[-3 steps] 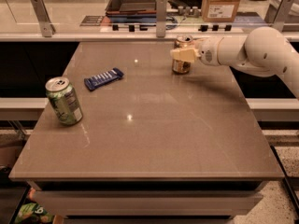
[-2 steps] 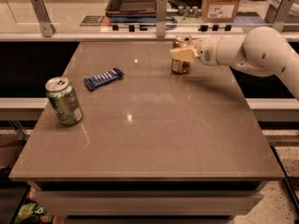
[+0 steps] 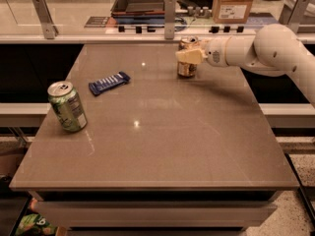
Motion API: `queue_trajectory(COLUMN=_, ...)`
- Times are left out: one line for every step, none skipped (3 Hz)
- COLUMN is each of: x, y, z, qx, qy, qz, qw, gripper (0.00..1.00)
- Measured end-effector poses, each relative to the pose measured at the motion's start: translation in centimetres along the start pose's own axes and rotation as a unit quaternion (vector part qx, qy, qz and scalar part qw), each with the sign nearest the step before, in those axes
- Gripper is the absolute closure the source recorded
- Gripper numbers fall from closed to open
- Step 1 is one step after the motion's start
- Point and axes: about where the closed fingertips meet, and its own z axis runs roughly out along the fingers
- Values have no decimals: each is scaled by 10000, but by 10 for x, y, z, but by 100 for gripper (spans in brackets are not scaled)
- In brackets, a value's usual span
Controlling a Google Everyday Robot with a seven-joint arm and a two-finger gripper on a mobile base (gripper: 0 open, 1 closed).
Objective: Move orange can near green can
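Contact is recorded between the gripper (image 3: 187,54) and the orange can (image 3: 187,71). The can is stood upright on the table (image 3: 162,151), close to the far edge and right of centre, with its base on the surface. The gripper is positioned at the can's upper half and is carried in from the right on a white arm (image 3: 256,48) held roughly level above the table. The can is grasped: one pale finger (image 3: 186,57) is laid across its front just below the silver top, while the other finger is hidden behind it. The green can (image 3: 67,107) is stood near the left edge, well apart from the orange can and nearer the front of the table. A blue wrapped bar (image 3: 109,82) is laid flat between the two cans, closer to the green one and touching neither. Beyond the far edge, a counter is noted, on which a dark tray (image 3: 141,1) and a cardboard box (image 3: 235,4) are placed.
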Motion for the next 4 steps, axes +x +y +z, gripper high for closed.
queue_trajectory(x=-11, y=11, z=1, qx=-300, qy=72, qz=-61, qw=9995, gripper=100)
queue_trajectory(x=-21, y=33, z=0, qx=-585, qy=62, qz=-145, qw=9982, gripper=100)
queue_trajectory(x=-30, y=65, z=1, qx=-783, qy=-28, qz=-297, qw=9965, gripper=100)
queue_trajectory(x=-36, y=108, z=1, qx=-859, qy=-133, qz=-482, qw=9950, gripper=100)
